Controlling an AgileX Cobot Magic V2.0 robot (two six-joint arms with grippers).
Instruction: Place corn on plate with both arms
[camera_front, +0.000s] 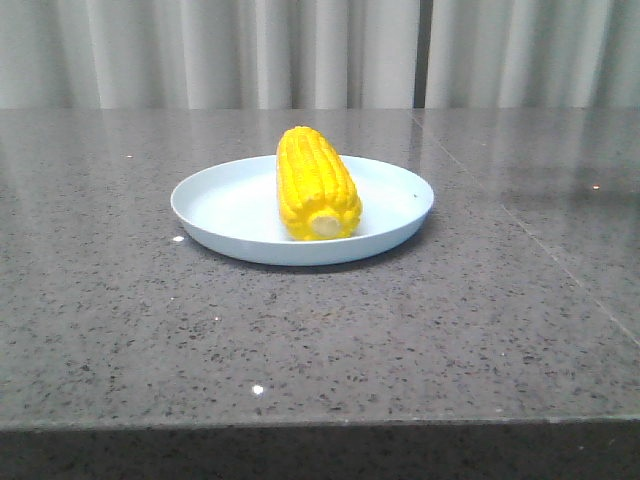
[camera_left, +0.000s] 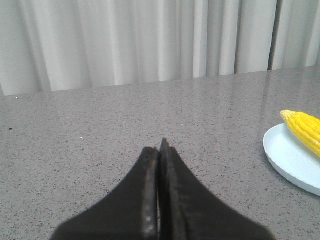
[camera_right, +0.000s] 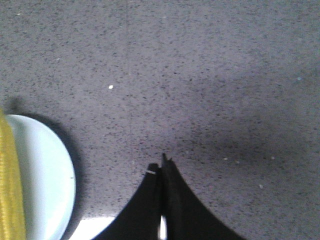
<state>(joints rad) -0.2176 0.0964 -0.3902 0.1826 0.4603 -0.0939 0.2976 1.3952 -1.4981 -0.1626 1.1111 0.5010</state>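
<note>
Resting: one corn; one plate

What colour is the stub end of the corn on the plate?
Pale cream, against bright yellow kernels; the front view shows the corn stub best, on the pale blue plate.

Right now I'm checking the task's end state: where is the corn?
In the front view the corn lies on the plate, mid-table, its stub end toward the camera.
</note>
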